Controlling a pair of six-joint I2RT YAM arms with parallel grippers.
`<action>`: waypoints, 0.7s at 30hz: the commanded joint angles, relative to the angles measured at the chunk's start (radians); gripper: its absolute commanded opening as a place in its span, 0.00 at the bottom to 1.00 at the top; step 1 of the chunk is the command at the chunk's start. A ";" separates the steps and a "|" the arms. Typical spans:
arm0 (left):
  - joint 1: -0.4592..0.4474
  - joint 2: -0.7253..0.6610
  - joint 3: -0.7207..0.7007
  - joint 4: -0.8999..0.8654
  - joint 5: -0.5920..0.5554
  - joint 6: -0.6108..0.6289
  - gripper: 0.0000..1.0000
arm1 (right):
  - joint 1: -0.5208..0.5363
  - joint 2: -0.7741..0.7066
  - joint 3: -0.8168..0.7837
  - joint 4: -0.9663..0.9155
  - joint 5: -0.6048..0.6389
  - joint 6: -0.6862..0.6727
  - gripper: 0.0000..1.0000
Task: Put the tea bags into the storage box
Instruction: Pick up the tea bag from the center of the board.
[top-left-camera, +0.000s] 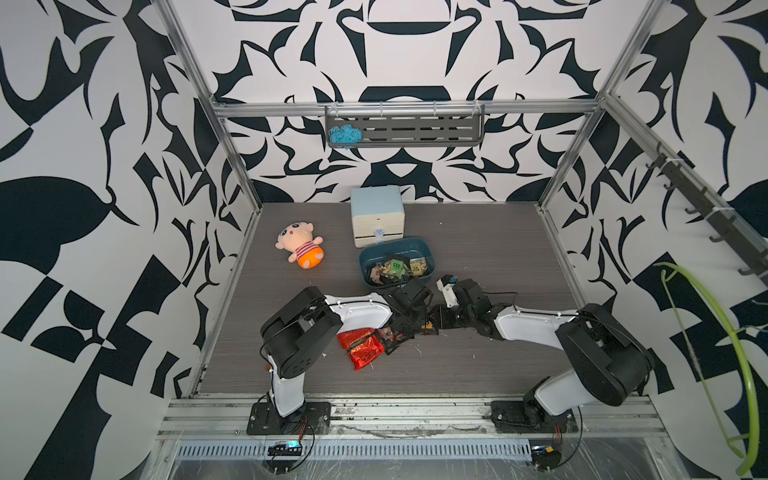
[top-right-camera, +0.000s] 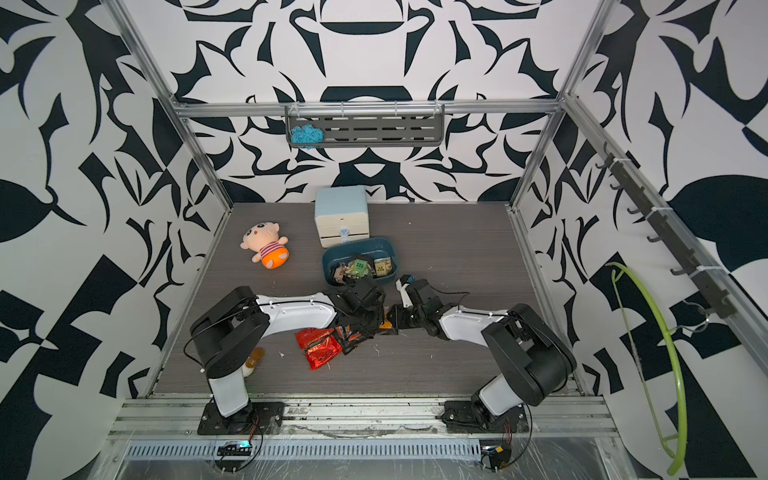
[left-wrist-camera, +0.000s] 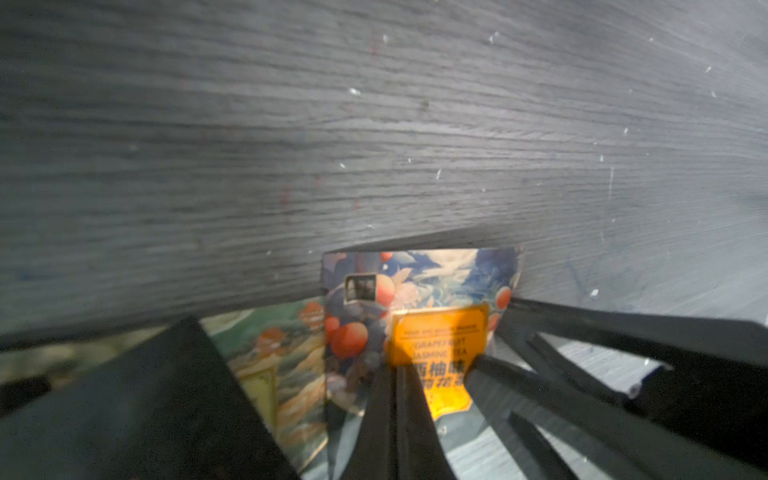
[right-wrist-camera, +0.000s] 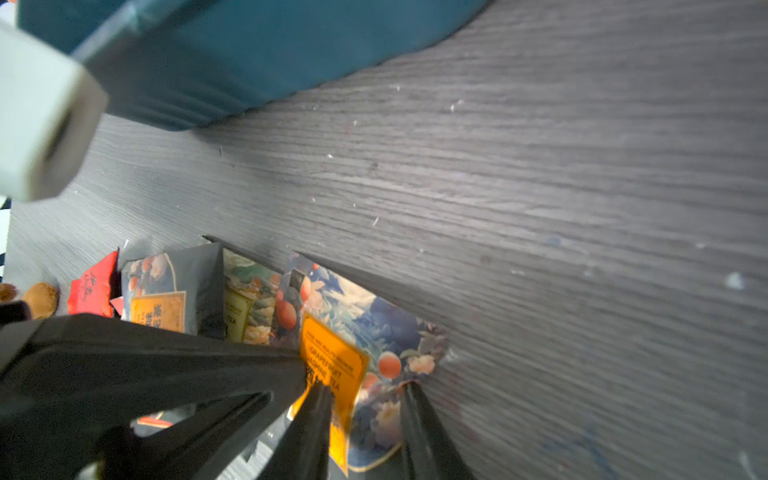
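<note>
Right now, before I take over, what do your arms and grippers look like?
Both arms match: the left arm and right arm have glossy white link shells between bulky black joint housings, on black base plates. Thin black cables run along them. The left gripper and right gripper are black, slim and tapering, with open triangular struts.

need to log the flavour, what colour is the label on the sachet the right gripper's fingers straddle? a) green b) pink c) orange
c: the sachet shows an orange label reading grapefruit jasmine tea in both wrist views
</note>
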 joint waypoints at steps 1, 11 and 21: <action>-0.004 0.026 -0.004 0.002 0.022 0.003 0.00 | 0.023 0.016 0.031 -0.039 0.012 -0.009 0.28; -0.005 -0.006 0.013 -0.016 0.019 0.032 0.00 | 0.034 0.011 0.047 -0.070 0.053 -0.027 0.00; 0.021 -0.196 0.121 -0.195 0.015 0.184 0.09 | 0.034 -0.197 -0.041 -0.091 0.245 -0.044 0.00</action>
